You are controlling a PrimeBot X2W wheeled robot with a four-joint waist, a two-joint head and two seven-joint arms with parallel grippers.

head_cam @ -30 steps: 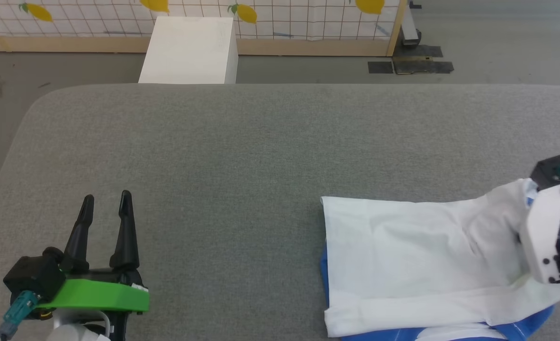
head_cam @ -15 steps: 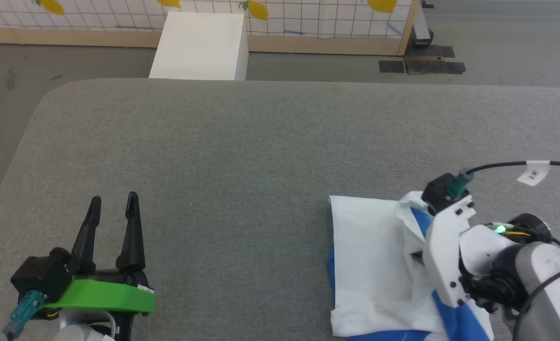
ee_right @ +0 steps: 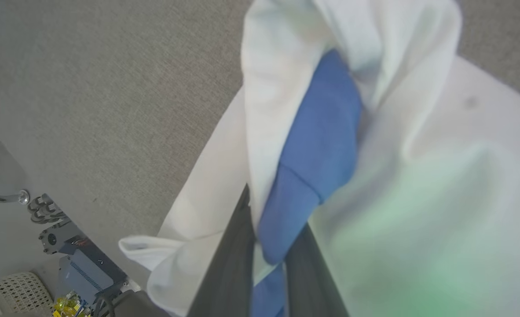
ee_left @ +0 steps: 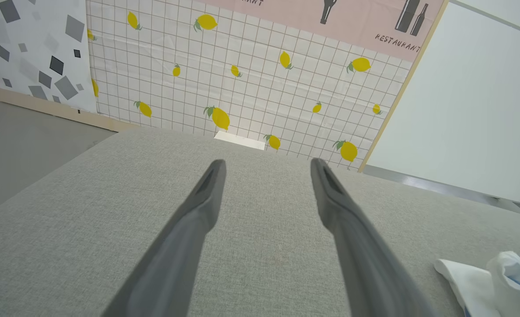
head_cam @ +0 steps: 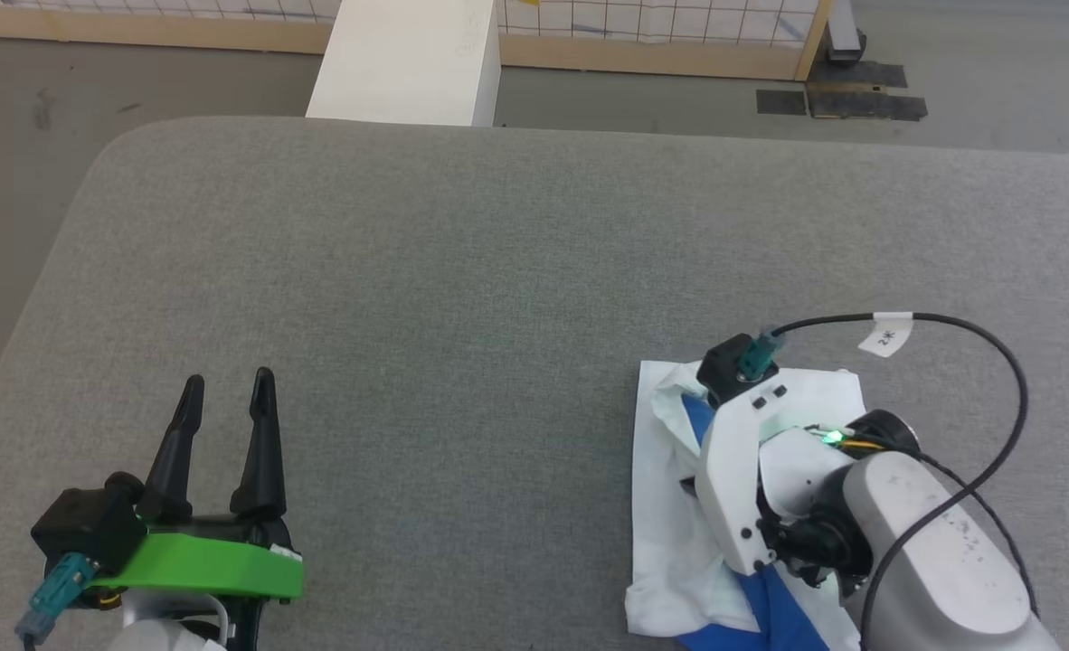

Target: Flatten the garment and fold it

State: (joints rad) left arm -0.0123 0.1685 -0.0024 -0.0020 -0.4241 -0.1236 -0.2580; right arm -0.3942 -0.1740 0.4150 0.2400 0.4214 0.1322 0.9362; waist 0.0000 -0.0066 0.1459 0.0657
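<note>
Right gripper (ee_right: pixel 273 220) is pinched on a blue-and-white layer of the soft white T-shirt with royal-blue sleeves (head_cam: pixel 670 506), bunched at the near right of the grey padded table (head_cam: pixel 498 271). The layer should be laid low, edges aligned, before release. Left gripper (head_cam: pixel 229 380) is held spread, empty.

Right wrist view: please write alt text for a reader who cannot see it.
The right tool is shut on a blue fold of the white garment, which lies bunched on the grey table.
</note>
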